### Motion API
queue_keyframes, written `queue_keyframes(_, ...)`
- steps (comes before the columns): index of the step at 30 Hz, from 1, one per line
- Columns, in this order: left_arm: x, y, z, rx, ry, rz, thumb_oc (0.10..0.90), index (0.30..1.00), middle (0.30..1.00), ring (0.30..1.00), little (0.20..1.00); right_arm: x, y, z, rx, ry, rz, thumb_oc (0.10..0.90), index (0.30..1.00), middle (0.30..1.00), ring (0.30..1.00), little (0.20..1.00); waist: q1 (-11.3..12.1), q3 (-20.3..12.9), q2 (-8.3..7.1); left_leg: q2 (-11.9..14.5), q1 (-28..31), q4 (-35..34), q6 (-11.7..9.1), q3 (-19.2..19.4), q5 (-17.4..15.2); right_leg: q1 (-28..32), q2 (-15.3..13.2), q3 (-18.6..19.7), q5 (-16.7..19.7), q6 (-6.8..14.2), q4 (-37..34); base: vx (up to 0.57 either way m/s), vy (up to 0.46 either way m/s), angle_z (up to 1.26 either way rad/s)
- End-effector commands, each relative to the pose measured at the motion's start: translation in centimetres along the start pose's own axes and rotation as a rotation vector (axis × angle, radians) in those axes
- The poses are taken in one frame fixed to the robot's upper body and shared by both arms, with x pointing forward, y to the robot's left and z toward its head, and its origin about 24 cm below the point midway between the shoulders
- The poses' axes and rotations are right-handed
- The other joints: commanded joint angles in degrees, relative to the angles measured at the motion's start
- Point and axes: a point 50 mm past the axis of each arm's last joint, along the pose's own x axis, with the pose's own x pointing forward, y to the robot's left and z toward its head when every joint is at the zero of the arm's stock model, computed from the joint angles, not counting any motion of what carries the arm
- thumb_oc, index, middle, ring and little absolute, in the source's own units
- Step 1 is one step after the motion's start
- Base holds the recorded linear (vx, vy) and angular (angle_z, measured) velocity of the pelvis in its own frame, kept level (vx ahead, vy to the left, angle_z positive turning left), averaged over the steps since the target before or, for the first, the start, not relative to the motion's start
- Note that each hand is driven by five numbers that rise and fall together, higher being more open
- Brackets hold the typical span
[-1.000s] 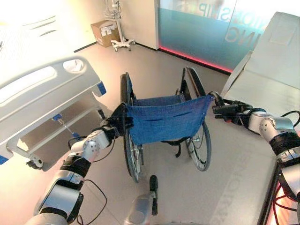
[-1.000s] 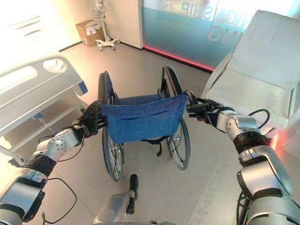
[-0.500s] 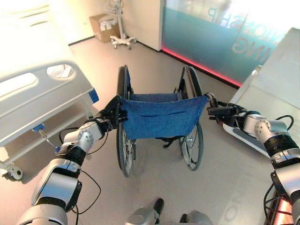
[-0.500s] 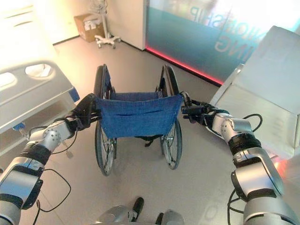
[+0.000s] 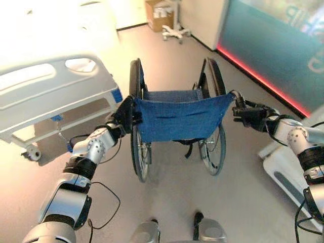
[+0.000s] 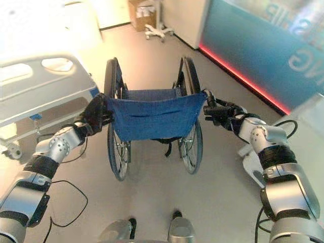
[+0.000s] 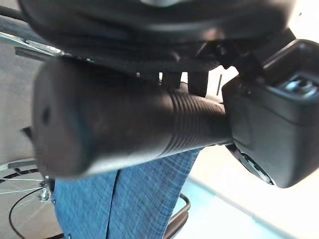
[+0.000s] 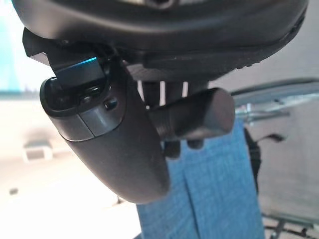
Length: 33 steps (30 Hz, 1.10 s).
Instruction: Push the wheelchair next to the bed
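We see the bed (image 5: 55, 96) along the robot's left, white, with a grey side rail; its head end runs out of frame and the mattress top is washed out by glare. One caster (image 5: 33, 154) shows at the near corner, the rest of the undercarriage is in shadow.

The wheelchair (image 5: 179, 121) stands in the middle of the floor (image 5: 167, 197), back toward us, blue fabric backrest stretched between the two push handles. Its left big wheel sits just beside the bed's foot corner, a narrow gap between them; we cannot tell whether any part touches. Seat shows above the backrest; front castors are hidden.

A white platform (image 5: 291, 174) shows at the far right, cut off by the frame edge. A cardboard box (image 5: 157, 11) and a wheeled stand base (image 5: 174, 33) sit far back, partly cropped.

Left hand (image 5: 126, 115) is wrapped round the left push handle (image 7: 124, 129): in the left wrist view the ribbed black grip fills the palm, thumb curled over it. Right hand (image 5: 250, 114) is closed the same way on the right push handle (image 8: 194, 117), whose blunt end sticks out past the thumb. Left fingertips are hidden behind the grip; right fingertips show past theirs.
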Motion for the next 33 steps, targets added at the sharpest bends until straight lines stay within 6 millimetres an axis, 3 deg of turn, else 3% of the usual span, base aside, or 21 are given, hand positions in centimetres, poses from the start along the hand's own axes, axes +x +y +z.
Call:
queue_keyframes(1,-2.9,-5.0,3.9,-0.035,-0.309,-0.284,0.4,0.3,0.3,0.3,0.3,0.0,12.3,0.7,0.072,-0.035,0.566,0.4,0.3,0.3,0.3,0.3,7.8,-9.7,-1.08,4.5,-5.0,24.9,2.5,9.1,6.3,2.2,-2.6,-0.7,9.8,2.4,-11.6,0.29,-0.244,0.61)
queue_keyframes(3,-2.9,-4.9,3.8,-0.031,-0.321,-0.283,0.4,0.3,0.3,0.3,0.3,0.1,12.7,0.4,0.065,-0.043,0.564,0.4,0.3,0.3,0.3,0.3,8.5,-8.5,-0.12,2.4,-7.0,21.8,2.9,11.1,3.7,4.9,-1.1,-1.9,8.0,2.0,-11.7,0.38,-0.207,0.22)
queue_keyframes(5,-2.8,-4.7,4.0,-0.017,-0.334,-0.283,0.4,0.3,0.3,0.3,0.3,0.3,13.6,0.4,0.06,-0.052,0.562,0.4,0.3,0.3,0.3,0.3,9.2,-8.0,0.78,0.1,-6.8,12.4,2.5,13.7,4.4,7.2,0.7,-2.4,6.8,2.3,-12.2,0.5,-0.168,0.08)
queue_keyframes(7,-2.6,-4.5,4.3,-0.012,-0.331,-0.294,0.4,0.3,0.3,0.3,0.3,0.5,14.8,0.8,0.063,-0.054,0.553,0.4,0.3,0.3,0.3,0.3,10.6,-8.1,2.14,-0.6,-6.3,-1.9,2.3,15.5,6.9,10.3,3.8,-2.3,5.1,2.1,-13.1,0.57,-0.127,0.28)
queue_keyframes(9,-2.5,-4.7,4.6,-0.003,-0.316,-0.323,0.4,0.3,0.3,0.3,0.3,0.7,15.3,1.0,0.075,-0.048,0.551,0.4,0.3,0.3,0.3,0.3,13.0,-8.7,3.6,-2.4,-7.3,-19.0,1.2,15.2,13.2,14.1,7.5,-1.9,3.2,1.6,-14.2,0.69,-0.12,0.14)
queue_keyframes(11,-2.7,-5.2,4.8,0.007,-0.308,-0.339,0.4,0.3,0.3,0.3,0.3,0.9,15.2,0.9,0.079,-0.045,0.55,0.4,0.3,0.3,0.3,0.3,14.2,-9.1,3.8,-2.4,-8.8,-26.9,1.0,16.5,16.3,17.1,9.1,-1.7,1.8,1.1,-14.8,0.61,-0.108,-0.18)
queue_keyframes(13,-3.3,-6.0,5.0,0.009,-0.298,-0.37,0.4,0.3,0.3,0.3,0.3,0.9,14.4,0.6,0.076,-0.043,0.543,0.4,0.3,0.3,0.3,0.3,15.5,-9.4,3.72,-2.5,-10.6,-29.9,0.8,19.0,17.9,19.6,9.8,-2.6,-1.0,0.7,-13.9,0.64,-0.11,-0.55)
queue_keyframes(14,-3.6,-6.3,5.1,0.007,-0.287,-0.39,0.4,0.3,0.3,0.3,0.3,1.0,13.8,0.4,0.071,-0.041,0.535,0.4,0.3,0.3,0.3,0.3,16.0,-9.6,3.4,-2.8,-10.9,-27.1,1.5,20.6,16.4,19.5,9.4,-3.7,-2.9,0.6,-12.0,0.67,-0.09,-0.56)
queue_keyframes(16,-3.6,-6.0,5.3,0.035,-0.285,-0.388,0.4,0.3,0.3,0.3,0.3,1.3,13.9,-0.1,0.079,-0.025,0.548,0.4,0.3,0.3,0.3,0.3,17.6,-10.6,2.66,-4.7,-9.9,-26.0,3.0,18.2,12.8,20.6,7.9,-4.0,-7.6,1.0,-6.8,0.67,-0.057,-0.48)
queue_keyframes(17,-3.6,-5.8,5.4,0.052,-0.285,-0.385,0.4,0.3,0.3,0.3,0.3,1.4,14.0,-0.3,0.085,-0.02,0.558,0.4,0.3,0.3,0.3,0.3,18.3,-10.8,2.22,-4.8,-9.7,-24.8,4.8,18.4,11.8,21.1,7.1,-4.6,-7.3,1.6,-4.5,0.54,0.005,-0.46)
queue_keyframes(18,-3.5,-5.7,5.5,0.086,-0.285,-0.383,0.4,0.3,0.3,0.3,0.3,1.5,14.1,-0.7,0.101,-0.01,0.561,0.4,0.3,0.3,0.3,0.3,19.1,-11.3,0.48,-6.6,-9.0,-23.0,6.9,17.5,8.4,21.8,4.4,-5.0,-5.6,3.8,0.3,0.5,0.054,-0.38)
queue_keyframes(20,-3.1,-5.6,6.0,0.161,-0.289,-0.383,0.4,0.3,0.3,0.3,0.3,1.7,14.0,-1.3,0.138,-0.007,0.551,0.4,0.3,0.3,0.3,0.3,20.0,-12.3,-0.9,-7.8,-7.3,-22.2,9.8,17.1,6.9,20.7,-0.5,-7.1,3.6,8.4,15.2,0.61,0.125,-0.05)
queue_keyframes(21,-2.9,-5.6,6.2,0.22,-0.287,-0.406,0.4,0.3,0.3,0.3,0.3,1.6,13.5,-1.4,0.169,0.0,0.541,0.4,0.3,0.3,0.3,0.3,19.1,-12.7,-0.67,-7.5,-4.7,-22.4,10.2,16.4,5.9,17.0,-2.1,-7.4,8.5,10.3,24.3,0.56,0.136,0.34)
queue_keyframes(23,-2.7,-5.7,6.5,0.258,-0.285,-0.431,0.4,0.3,0.3,0.3,0.3,1.5,13.1,-1.5,0.187,0.001,0.542,0.4,0.3,0.3,0.3,0.3,18.2,-12.6,0.14,-6.7,-3.4,-21.8,10.6,16.5,5.5,12.6,-4.1,-7.4,10.0,9.7,30.1,0.39,0.066,0.92)
queue_keyframes(24,-2.5,-6.4,6.9,0.301,-0.283,-0.445,0.4,0.3,0.3,0.3,0.3,1.4,13.3,-1.5,0.19,0.005,0.548,0.4,0.3,0.3,0.3,0.3,16.7,-11.9,0.99,-5.9,-1.2,-21.0,10.8,16.8,4.0,8.3,-7.6,-7.5,8.6,8.1,27.7,0.46,-0.076,1.4)
queue_keyframes(25,-2.2,-7.2,7.5,0.328,-0.286,-0.449,0.4,0.3,0.3,0.3,0.3,1.3,13.8,-1.5,0.178,0.006,0.559,0.4,0.3,0.3,0.3,0.3,15.5,-11.3,1.66,-5.2,0.5,-20.8,10.6,16.6,3.5,5.5,-8.9,-7.8,7.3,6.9,21.0,0.46,-0.121,1.08)
queue_keyframes(27,-2.2,-7.9,8.2,0.335,-0.293,-0.447,0.4,0.3,0.3,0.3,0.3,1.1,13.8,-1.4,0.164,-0.002,0.56,0.4,0.3,0.3,0.3,0.3,14.8,-10.8,1.89,-4.8,1.6,-21.0,9.8,16.0,3.4,4.5,-8.6,-8.1,6.9,6.5,12.6,0.27,-0.197,0.38)
queue_keyframes(28,-2.2,-8.5,8.8,0.339,-0.304,-0.44,0.4,0.3,0.3,0.3,0.3,1.0,13.8,-1.3,0.156,-0.01,0.564,0.4,0.3,0.3,0.3,0.3,13.7,-10.1,1.97,-4.5,2.8,-20.8,8.8,15.1,2.7,4.1,-7.3,-8.2,7.4,6.5,1.8,0.27,-0.263,0.32)
queue_keyframes(29,-2.2,-8.6,9.1,0.336,-0.31,-0.434,0.4,0.3,0.3,0.3,0.3,1.0,13.8,-1.3,0.147,-0.012,0.566,0.4,0.3,0.3,0.3,0.3,13.0,-9.9,1.73,-4.6,3.3,-20.6,8.5,14.8,2.0,3.4,-6.7,-7.5,8.6,6.9,-3.8,0.45,-0.404,0.77)
queue_keyframes(30,-2.2,-8.8,9.5,0.331,-0.321,-0.418,0.4,0.3,0.3,0.3,0.3,0.7,13.7,-1.3,0.129,-0.029,0.563,0.4,0.3,0.3,0.3,0.3,10.2,-9.3,0.86,-5.2,5.2,-20.4,8.2,13.0,-0.9,0.3,-5.3,-3.3,14.9,9.5,-15.7,0.38,-0.329,0.94)
queue_keyframes(33,-1.9,-8.0,10.2,0.292,-0.331,-0.378,0.4,0.3,0.3,0.3,0.3,0.0,13.8,-0.7,0.128,-0.032,0.579,0.4,0.3,0.3,0.3,0.3,7.1,-8.8,0.28,-5.6,7.5,-19.4,8.6,10.7,-4.1,-4.2,-4.2,0.9,18.7,10.9,-22.2,0.4,-0.298,0.91)
